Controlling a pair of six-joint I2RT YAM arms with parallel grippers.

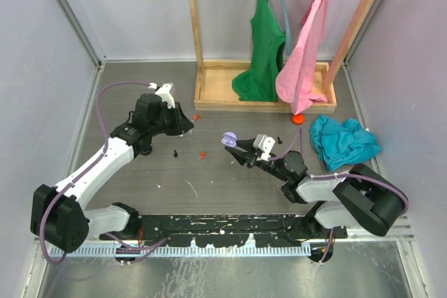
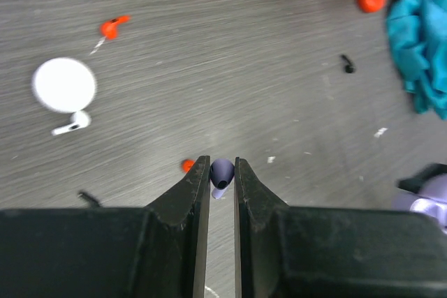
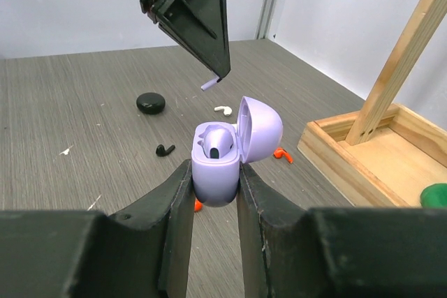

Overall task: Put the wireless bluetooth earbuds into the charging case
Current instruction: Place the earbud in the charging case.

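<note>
My right gripper (image 3: 215,170) is shut on an open lilac charging case (image 3: 216,176), lid (image 3: 260,129) tipped back, with one lilac earbud (image 3: 216,143) seated inside. My left gripper (image 2: 222,165) is shut on a second lilac earbud (image 2: 222,171), held above the table. In the right wrist view its stem (image 3: 209,83) pokes out below the left fingers (image 3: 202,26), up and behind the case. In the top view the left gripper (image 1: 187,125) is left of the case (image 1: 229,139). Red (image 2: 112,27), black (image 2: 347,65) and white (image 2: 72,125) earbuds lie loose on the table.
A white disc (image 2: 63,84), a black disc (image 3: 150,102) and a red disc (image 1: 298,119) lie on the table. A wooden rack base (image 1: 216,95) with a green and a pink garment stands at the back. A teal cloth (image 1: 343,141) lies at right.
</note>
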